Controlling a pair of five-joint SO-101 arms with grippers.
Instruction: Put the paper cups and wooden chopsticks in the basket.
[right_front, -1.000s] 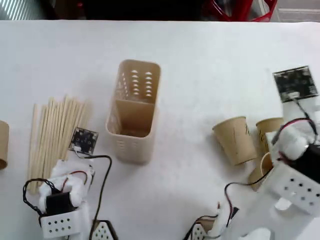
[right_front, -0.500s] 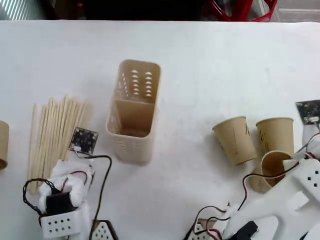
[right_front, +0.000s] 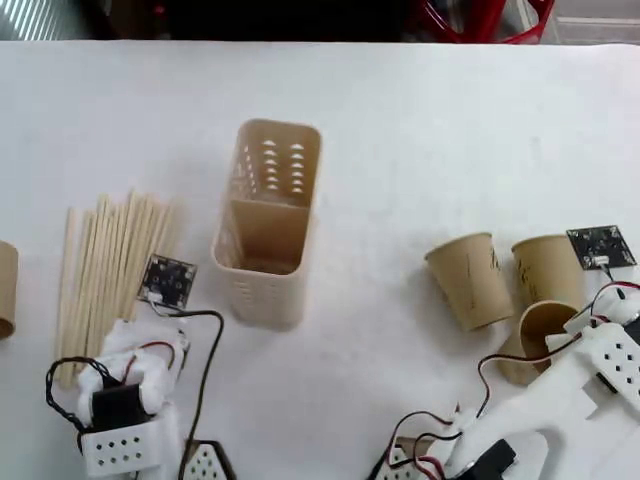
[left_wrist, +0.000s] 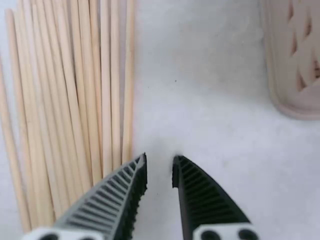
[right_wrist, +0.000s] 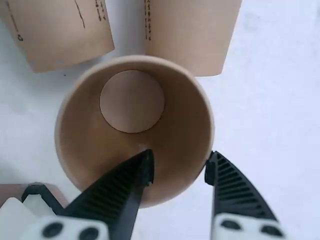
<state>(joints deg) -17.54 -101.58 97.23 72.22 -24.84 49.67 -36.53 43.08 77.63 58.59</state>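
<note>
**A:** What are the things made of?

**B:** The basket (right_front: 265, 225) is a tall beige plastic box. It is rectangular, with rows of punched holes and a divider inside, and it stands mid-worktop (right_front: 400, 110) on a white, faintly grainy surface. At its 9 o'clock lie the chopsticks (right_front: 105, 265), slim pale wooden rods fanned side by side. At its 4 o'clock two paper cups (right_front: 470, 282) of matt brown card lie on their sides, tapered, next to each other. A third cup (right_front: 528, 338) sits just at their 6 o'clock, round mouth showing.

**A:** And the end effectors?

**B:** The left end effector (left_wrist: 159, 161) is black and ribbed. Its jaws are a narrow slit apart with nothing between them, and it hangs over bare worktop just beside the chopsticks. The right end effector (right_wrist: 177, 162) is partly open astride the third cup's rim, one finger inside and the other just outside the wall.

**A:** What differs from before?

**B:** A second ago the right arm (right_front: 600, 360) reached farther toward 12 o'clock, over the lying cups. Half a second ago it sat nearer the 3 o'clock edge. Now it is in over the third cup. The left arm (right_front: 120, 400), basket, chopsticks and cups lie as they did.
</note>
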